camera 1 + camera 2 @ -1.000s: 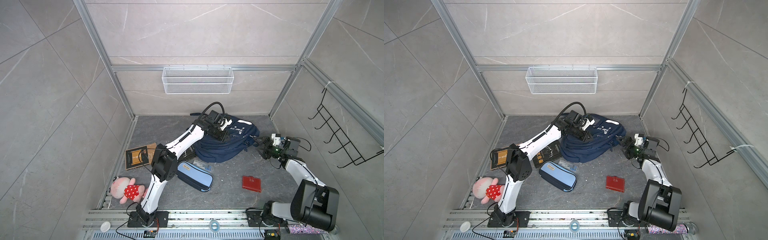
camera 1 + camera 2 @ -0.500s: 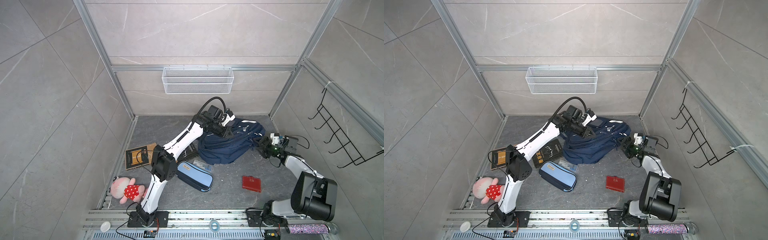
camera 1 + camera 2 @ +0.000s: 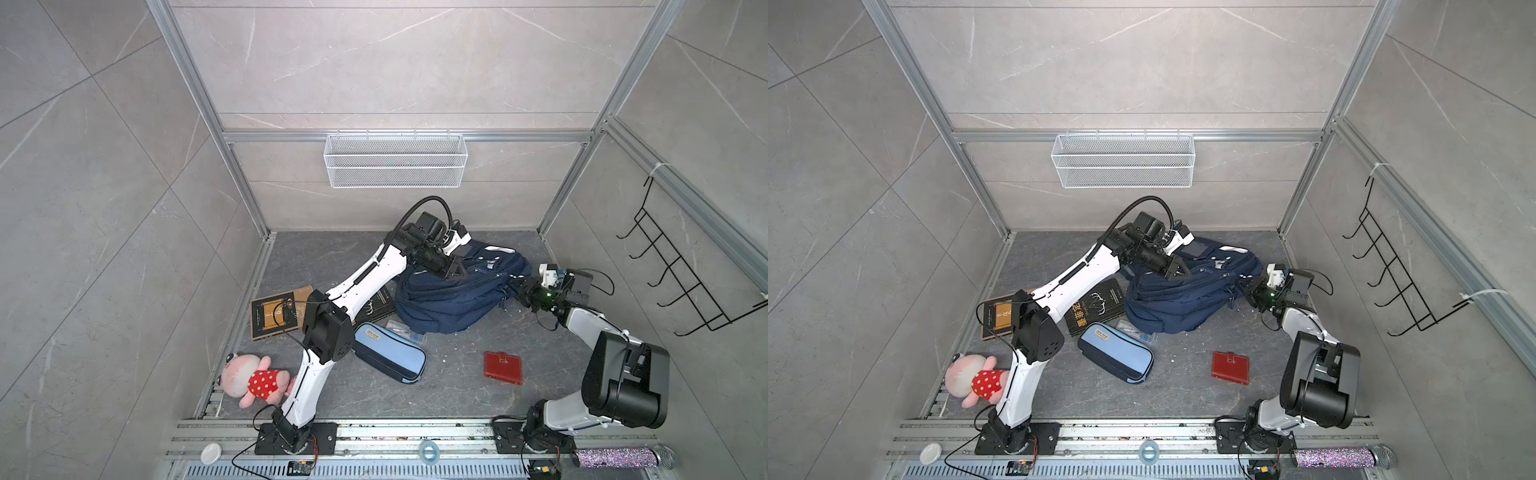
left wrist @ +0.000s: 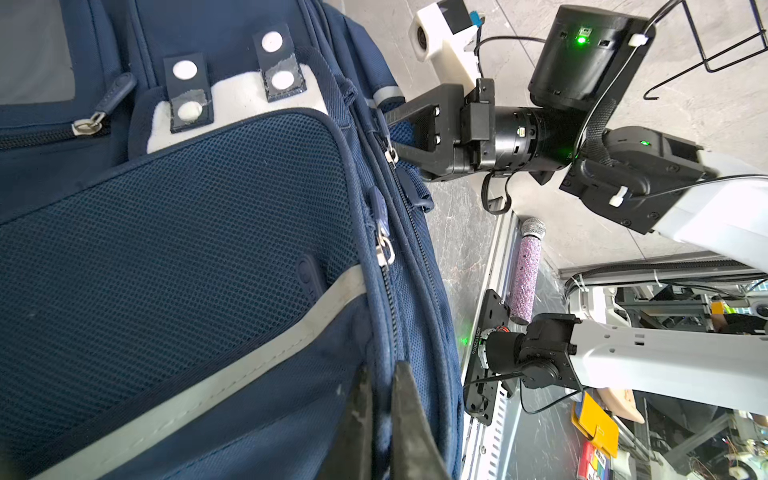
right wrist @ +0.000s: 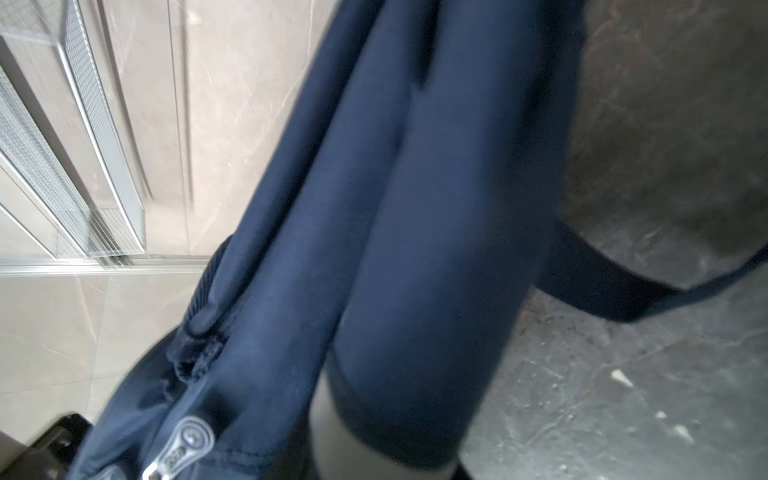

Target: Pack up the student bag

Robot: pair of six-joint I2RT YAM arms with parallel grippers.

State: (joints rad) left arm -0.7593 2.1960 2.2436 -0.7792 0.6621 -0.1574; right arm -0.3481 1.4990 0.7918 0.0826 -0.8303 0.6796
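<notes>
fingers of both arms are at the student bag (image 3: 449, 303) in both top views. the left fingers (image 3: 452, 268) rest on its upper side, and the right fingers (image 3: 517, 289) are at the end nearest the right wall. the bag lies slumped on its side toward the back of the table (image 3: 457, 386). a pencil case (image 3: 390, 359), a red wallet (image 3: 503, 368), books (image 3: 276, 316) and a soft toy (image 3: 253, 380) lie on the table outside it.

in the left wrist view the left fingers (image 4: 409, 415) are pressed together, pinching a ridge of bag fabric beside a zip line. further along that edge the right fingers (image 4: 415, 156) sit one on each side of the bag's rim, close to a zip pull (image 4: 390, 154). i cannot tell whether they have clamped.

the right wrist view is blurred. navy folds of the bag (image 5: 415, 208) fill it, a grey reflective strip lies on the cloth, and a zip pull (image 5: 187, 440) shows just beside.

the step in hand looks like getting the bag open, with nothing packed yet. next, the right fingers need to catch a pull, not loose cloth. they would then draw it along the zip while the left pinch keeps the fabric taut.
</notes>
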